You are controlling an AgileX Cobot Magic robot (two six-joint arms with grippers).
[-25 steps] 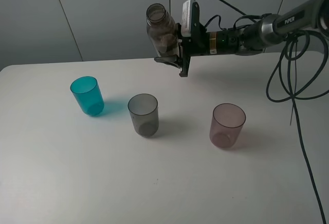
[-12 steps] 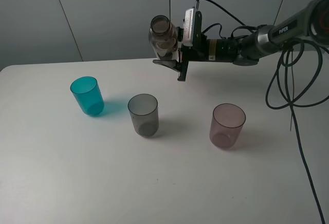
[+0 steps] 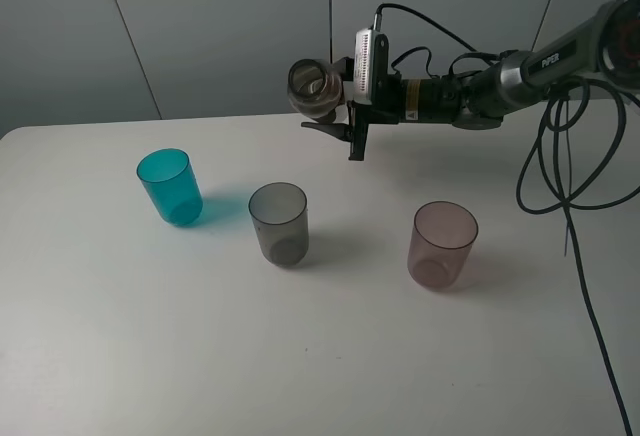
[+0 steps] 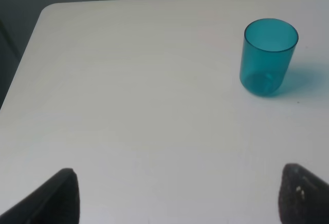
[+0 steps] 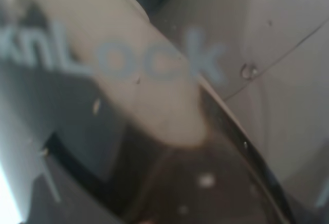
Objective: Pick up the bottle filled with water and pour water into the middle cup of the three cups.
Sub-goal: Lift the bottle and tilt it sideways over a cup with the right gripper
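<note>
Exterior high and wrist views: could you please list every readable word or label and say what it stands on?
"PIPER": on the right arm, exterior high view.
"knLock": pale, blurred, cut off at the frame edge, on the bottle, right wrist view.
Left wrist view: no text.

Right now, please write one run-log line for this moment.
right gripper: shut on smoky-brown bottle, tilted, mid-air | left gripper: open | smoky-grey cup: upright

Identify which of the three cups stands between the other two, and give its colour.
The smoky-grey cup: the teal cup stands to one side of it and the pinkish-mauve cup to the other. All three are upright.
</note>
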